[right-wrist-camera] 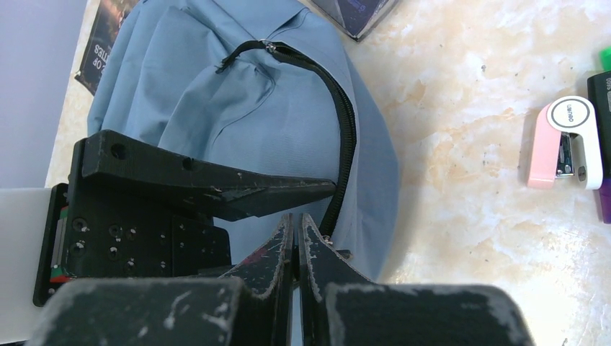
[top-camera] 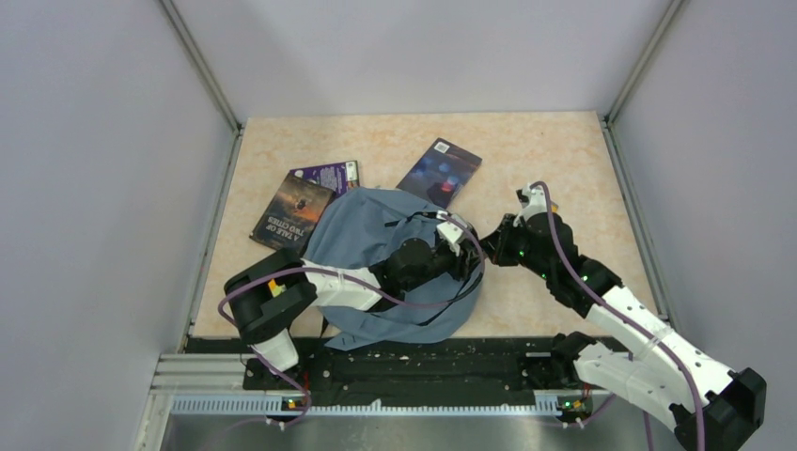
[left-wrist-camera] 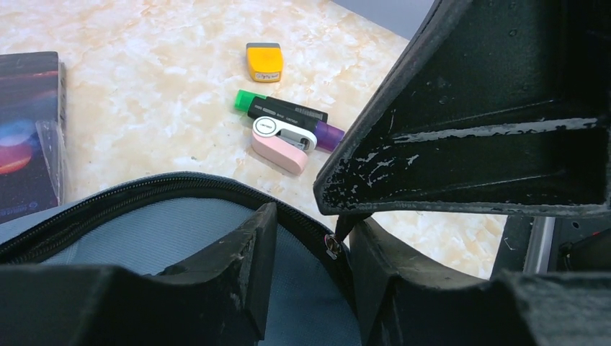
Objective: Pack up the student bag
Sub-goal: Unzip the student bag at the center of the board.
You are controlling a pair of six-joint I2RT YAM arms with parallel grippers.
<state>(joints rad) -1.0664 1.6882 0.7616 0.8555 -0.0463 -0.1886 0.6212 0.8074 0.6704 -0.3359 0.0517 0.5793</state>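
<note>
Now the student bag [top-camera: 367, 225] lies on the counter [top-camera: 564, 150] by the arms. The right jaws pinch its zip pull [left-wrist-camera: 333, 246] tight. The left jaws stand half open around the zip [left-wrist-camera: 144, 184]. A hard tug could slip the pull free.

The left gripper [left-wrist-camera: 310, 232] holds its fingers apart astride the black zip [left-wrist-camera: 144, 189] of the student bag [left-wrist-camera: 166, 238]. The right gripper [left-wrist-camera: 337, 216] meets the zip's metal slider [left-wrist-camera: 332, 246] between them. Beyond, on the table [left-wrist-camera: 144, 72], a pink-and-white stapler [left-wrist-camera: 282, 140] touches a purple-and-black marker. A yellow eraser [left-wrist-camera: 264, 61] lies nearer the table's edge, and a book [left-wrist-camera: 25, 137] lies apart.
</note>
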